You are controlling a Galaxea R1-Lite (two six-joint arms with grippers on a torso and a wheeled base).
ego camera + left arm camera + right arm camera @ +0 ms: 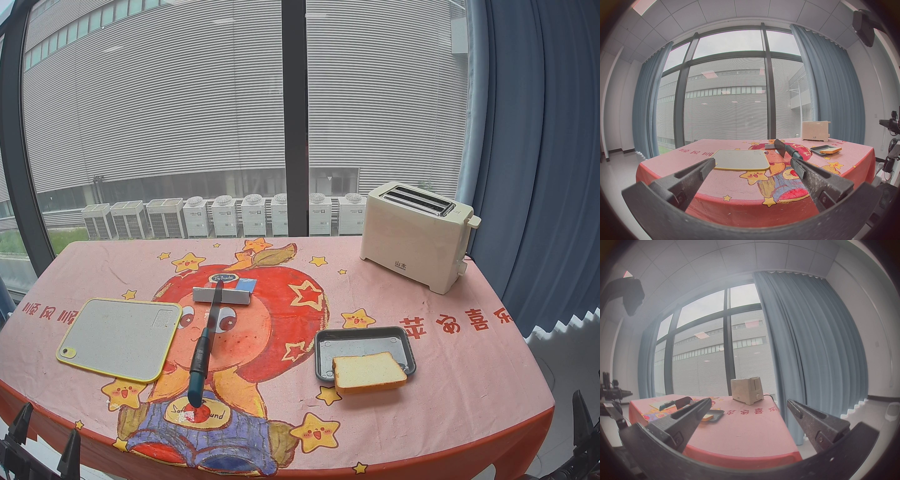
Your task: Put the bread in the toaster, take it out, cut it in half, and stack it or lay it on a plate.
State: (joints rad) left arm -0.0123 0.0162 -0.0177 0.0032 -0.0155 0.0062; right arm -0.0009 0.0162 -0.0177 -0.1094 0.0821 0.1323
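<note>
A slice of bread (368, 371) lies on the near edge of a dark rectangular tray (364, 342), right of centre on the table. The cream toaster (417, 234) stands at the back right, slots empty. A knife (204, 350) with a teal handle lies in the middle, its blade tip resting on a small holder (222, 292). A grey cutting board (120, 338) with a yellow rim lies at the left. My left gripper (753, 170) is open, off the table's near left edge. My right gripper (750, 410) is open, off the near right corner. Both hold nothing.
The table carries a pink cartoon cloth (269, 400) and ends at a window behind. A blue curtain (537, 156) hangs to the right of the toaster. The left wrist view also takes in the bread (830, 150), toaster (815, 131) and cutting board (741, 159).
</note>
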